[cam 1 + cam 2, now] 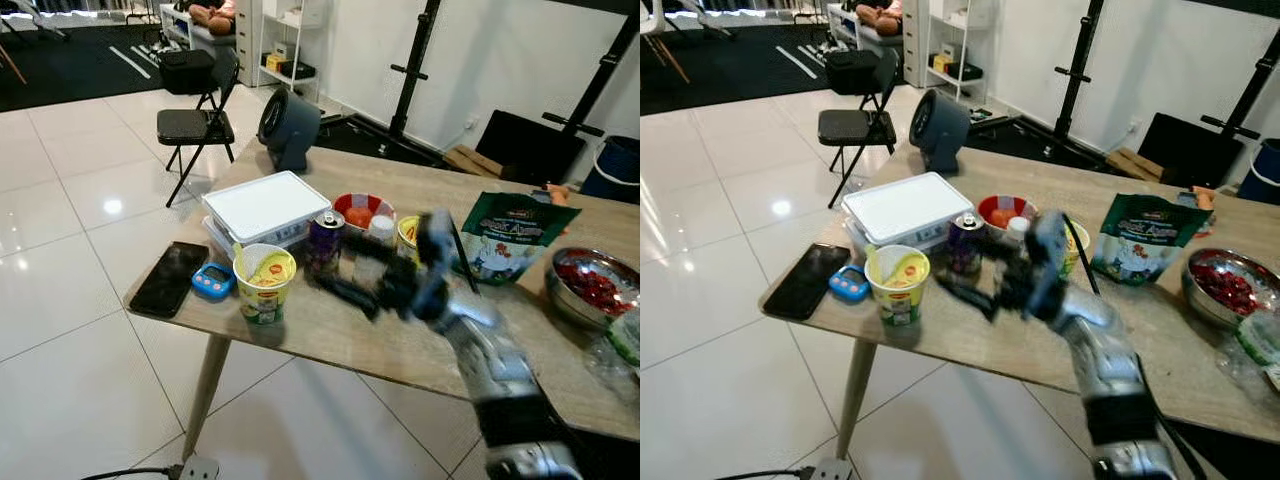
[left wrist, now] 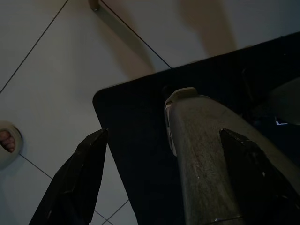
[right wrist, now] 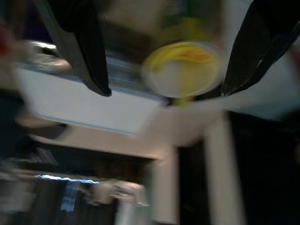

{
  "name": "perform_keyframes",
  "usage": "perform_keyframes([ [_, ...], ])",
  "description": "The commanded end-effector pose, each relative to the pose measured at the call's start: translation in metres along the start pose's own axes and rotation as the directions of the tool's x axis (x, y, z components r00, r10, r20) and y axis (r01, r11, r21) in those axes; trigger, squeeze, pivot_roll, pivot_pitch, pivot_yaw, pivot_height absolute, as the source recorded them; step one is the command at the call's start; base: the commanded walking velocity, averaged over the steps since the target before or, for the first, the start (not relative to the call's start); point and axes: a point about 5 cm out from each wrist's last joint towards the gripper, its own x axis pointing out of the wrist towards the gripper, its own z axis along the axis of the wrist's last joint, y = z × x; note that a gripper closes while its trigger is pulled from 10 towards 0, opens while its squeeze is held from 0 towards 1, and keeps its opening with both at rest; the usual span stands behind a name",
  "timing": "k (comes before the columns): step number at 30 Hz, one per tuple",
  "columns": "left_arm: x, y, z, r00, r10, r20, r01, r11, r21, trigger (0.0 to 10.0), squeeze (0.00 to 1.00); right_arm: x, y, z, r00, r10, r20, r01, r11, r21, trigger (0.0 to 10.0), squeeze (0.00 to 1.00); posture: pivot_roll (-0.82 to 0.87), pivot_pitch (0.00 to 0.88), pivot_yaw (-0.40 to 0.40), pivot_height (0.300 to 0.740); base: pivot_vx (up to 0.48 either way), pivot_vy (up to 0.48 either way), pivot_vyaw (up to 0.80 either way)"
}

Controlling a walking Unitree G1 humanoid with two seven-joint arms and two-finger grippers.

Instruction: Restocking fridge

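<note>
My right gripper reaches over the wooden table, blurred by motion, with its fingers open and nothing between them. It hovers just right of a yellow instant noodle cup and in front of a dark drink can. In the right wrist view the noodle cup lies between the two spread black fingers, beside a white lidded container. A red bowl of tomatoes, a small white bottle and a green snack bag stand behind. My left gripper hangs idle, open, above the floor.
A black phone and a blue timer lie at the table's left end. A metal bowl of red food sits at the right. A grey fan stands at the far corner, with a folding chair beyond on the white tiles.
</note>
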Motion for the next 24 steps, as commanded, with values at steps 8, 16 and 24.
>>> perform_keyframes([
  [8, -0.002, -0.007, -0.020, 0.998, -0.020, -0.065, 0.019, 1.000, -0.010, 10.0, 0.00, 0.020, -0.018, -0.015, 0.967, -0.213, -0.140, 0.194, 0.972, -0.133, 10.0, 0.00, -0.05, 0.017, -0.092, 0.740, 0.000, 0.000, 0.00],
  [16, -0.003, -0.007, -0.028, 0.997, -0.019, -0.079, 0.018, 1.000, -0.020, 10.0, 0.00, 0.039, -0.024, -0.006, 0.953, -0.281, -0.115, 0.259, 0.950, -0.175, 10.0, 0.00, -0.04, 0.041, -0.096, 0.740, 0.000, 0.000, 0.00],
  [24, -0.004, -0.010, -0.034, 0.996, -0.024, -0.088, 0.022, 0.999, -0.027, 10.0, 0.00, 0.043, -0.036, -0.011, 0.901, -0.396, -0.176, 0.350, 0.904, -0.245, 10.0, 0.00, -0.03, 0.076, -0.111, 0.740, 0.000, 0.000, 0.00],
])
